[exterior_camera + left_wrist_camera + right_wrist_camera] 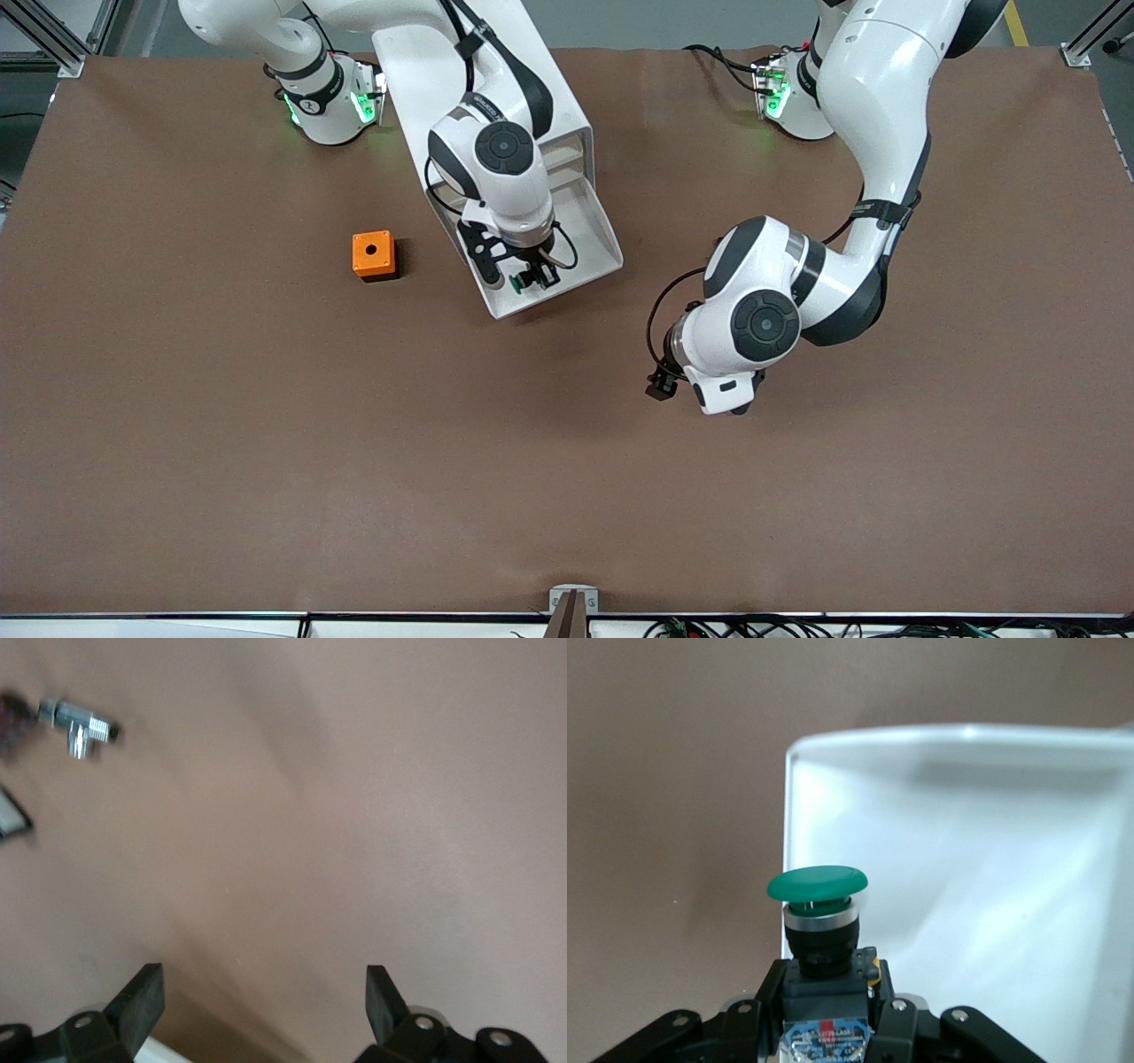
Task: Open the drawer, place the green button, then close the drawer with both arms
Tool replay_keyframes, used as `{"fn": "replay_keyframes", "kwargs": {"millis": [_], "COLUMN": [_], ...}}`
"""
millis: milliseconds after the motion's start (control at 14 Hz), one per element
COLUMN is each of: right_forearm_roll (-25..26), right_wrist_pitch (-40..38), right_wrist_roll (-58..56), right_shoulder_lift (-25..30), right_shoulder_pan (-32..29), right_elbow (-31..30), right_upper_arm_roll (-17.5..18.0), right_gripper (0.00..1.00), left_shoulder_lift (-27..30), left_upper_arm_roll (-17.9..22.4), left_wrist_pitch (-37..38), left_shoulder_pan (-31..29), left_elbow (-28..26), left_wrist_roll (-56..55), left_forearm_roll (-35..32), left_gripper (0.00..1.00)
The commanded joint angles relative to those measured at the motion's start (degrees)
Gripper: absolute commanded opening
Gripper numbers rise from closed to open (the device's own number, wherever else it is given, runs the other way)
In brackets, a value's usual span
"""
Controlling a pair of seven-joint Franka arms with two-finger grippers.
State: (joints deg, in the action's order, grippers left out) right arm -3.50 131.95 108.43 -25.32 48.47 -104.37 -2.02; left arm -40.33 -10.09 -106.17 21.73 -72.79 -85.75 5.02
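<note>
The white cabinet [567,133] stands under the right arm, with one drawer [595,237] pulled out toward the front camera. My right gripper [534,277] is shut on the button [516,283] and holds it over the open drawer's front corner, at the right arm's end. In the right wrist view the green cap [818,883] sticks out past the fingers [890,1019], above the tray's white floor [966,868]. My left gripper [663,383] is open and empty over bare table, nearer the front camera than the drawer; its fingers [142,999] stand wide apart.
An orange box with a hole [373,254] sits on the table beside the cabinet, toward the right arm's end. The left wrist view shows a small chrome fitting [78,726] and a dark and white object [11,818] on the brown table [354,461].
</note>
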Motion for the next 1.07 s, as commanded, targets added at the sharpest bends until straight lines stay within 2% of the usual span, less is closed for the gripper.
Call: {"fn": "replay_keyframes", "kwargs": {"millis": [0,143,214,286,500,571,786,1000], "right_forearm_roll": [-0.19,-0.46,-0.46,-0.28,-0.02,0.07,0.07,0.16], "right_wrist_pitch": [-0.38,-0.82,-0.99,-1.0,-2.13,-4.23,-15.72,-27.67], "right_wrist_roll": [3.71,4.16,3.9,4.24,2.67,-1.08,-24.05,-43.67], "right_shoulder_lift": [-2.8,-2.98,-2.98,-2.98,-2.8,-2.8,-1.67,1.32], "right_shoulder_pan": [1.71,1.71,1.62,1.8,1.54,1.28,-1.61,-8.81], "right_elbow": [2.94,3.2,3.2,3.29,4.6,6.0,11.1,15.85], "right_upper_arm_roll": [-0.71,-0.62,-0.62,-0.62,-0.71,-0.71,-1.06,-1.15], "right_gripper": [0.0,0.0,0.77,1.0,1.0,1.0,1.0,1.0], "left_shoulder_lift": [0.26,-0.09,-0.71,-1.06,-1.06,-1.15,-2.12,-3.34], "left_upper_arm_roll": [0.16,-0.28,-0.46,-0.55,-0.72,-0.64,-0.81,-2.03], "left_wrist_pitch": [-0.27,-0.71,-0.88,-1.67,-8.16,-10.18,-13.19,-13.19], "left_shoulder_pan": [1.38,1.73,2.52,2.96,4.62,5.33,7.26,9.2], "left_elbow": [-1.12,-1.21,-1.3,-1.91,-6.47,-7.53,-9.47,-9.65], "left_wrist_roll": [9.25,11.12,12.87,15.24,19.56,20.18,21.85,21.77], "left_forearm_roll": [-2.38,-2.38,-2.47,-2.47,-2.47,-2.39,-2.39,-1.77], "left_gripper": [1.0,1.0,1.0,1.0,1.0,1.0,1.0,1.0]}}
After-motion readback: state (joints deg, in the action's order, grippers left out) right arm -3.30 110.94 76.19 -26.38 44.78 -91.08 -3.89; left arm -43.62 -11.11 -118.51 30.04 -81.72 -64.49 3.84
